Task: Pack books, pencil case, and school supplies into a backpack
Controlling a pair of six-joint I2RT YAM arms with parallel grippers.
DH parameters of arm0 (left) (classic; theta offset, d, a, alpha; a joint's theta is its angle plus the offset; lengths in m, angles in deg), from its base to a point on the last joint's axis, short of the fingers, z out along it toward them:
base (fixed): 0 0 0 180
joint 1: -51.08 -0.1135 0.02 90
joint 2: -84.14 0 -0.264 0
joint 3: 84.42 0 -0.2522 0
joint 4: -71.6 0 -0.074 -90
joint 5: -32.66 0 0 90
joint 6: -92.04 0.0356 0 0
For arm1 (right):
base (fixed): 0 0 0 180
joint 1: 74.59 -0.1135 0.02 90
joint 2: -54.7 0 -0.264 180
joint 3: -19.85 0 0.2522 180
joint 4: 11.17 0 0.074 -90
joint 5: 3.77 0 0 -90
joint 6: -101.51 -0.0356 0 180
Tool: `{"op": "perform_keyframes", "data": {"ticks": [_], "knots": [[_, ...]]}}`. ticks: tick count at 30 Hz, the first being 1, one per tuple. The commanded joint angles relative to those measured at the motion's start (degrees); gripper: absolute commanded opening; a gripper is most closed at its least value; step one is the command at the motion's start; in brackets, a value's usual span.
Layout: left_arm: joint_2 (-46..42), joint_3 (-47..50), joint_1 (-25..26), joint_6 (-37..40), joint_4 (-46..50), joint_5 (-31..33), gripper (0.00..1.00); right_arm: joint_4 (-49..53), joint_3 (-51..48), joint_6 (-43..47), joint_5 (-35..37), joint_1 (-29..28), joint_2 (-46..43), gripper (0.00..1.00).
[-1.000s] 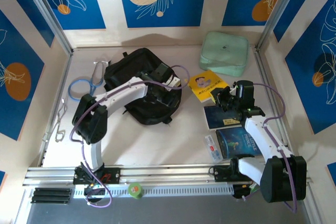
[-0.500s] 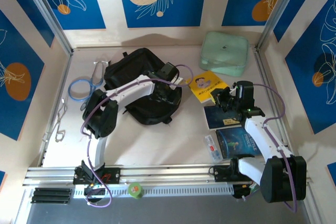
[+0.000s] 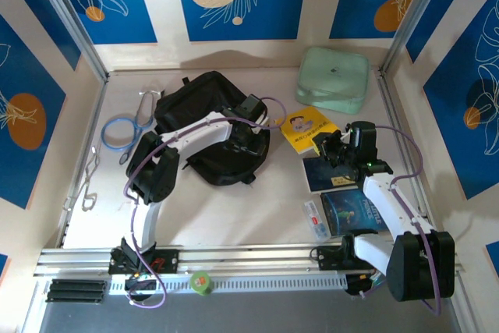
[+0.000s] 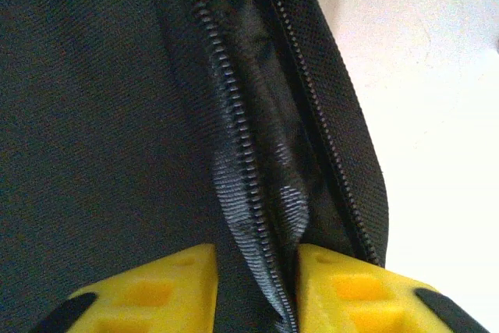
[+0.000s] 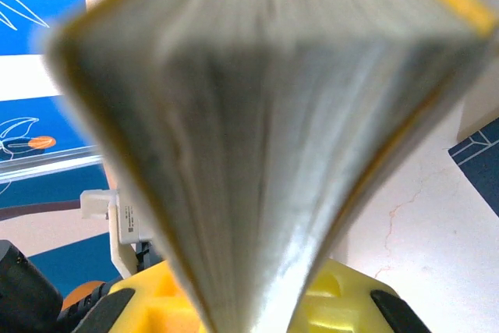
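Observation:
The black backpack lies at the table's left middle. My left gripper rests on its right side, shut on a fold of the zipper edge, with yellow fingers either side of the cloth. The yellow book lies right of the backpack. My right gripper is shut on its near edge, and the fanned pages rise from between the jaws. The navy book and the blue book lie nearer the front. The small pencil case sits left of the blue book.
A mint-green padded pouch sits at the back right corner. Left of the backpack lie a blue ring, a metal clip and a chain of metal hooks. A green tape roll rests on the front rail.
The left arm's elbow has swung right and its wrist has shifted slightly right and back over the backpack. The right arm and the books have not moved.

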Motion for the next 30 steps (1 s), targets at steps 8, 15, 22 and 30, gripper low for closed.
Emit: {"op": "perform_keyframes", "data": {"ticks": [8,15,22,30], "knots": [[0.2,1.6,-0.1,-1.5,0.0,-8.6,0.38,-3.7,0.4,0.2,-1.7,0.1,-0.5,0.1],[-1.9,2.0,-0.1,-0.8,0.3,-6.7,0.11,-4.3,0.5,0.2,-2.1,0.1,0.2,0.1],[-7.9,-1.9,-0.4,2.3,4.8,-0.9,0.02,-2.4,0.8,2.3,-1.7,0.2,-1.1,0.1],[-14.2,-4.8,-1.9,6.1,7.4,4.7,0.01,2.9,1.7,7.6,2.3,0.3,-6.3,0.1]]}}
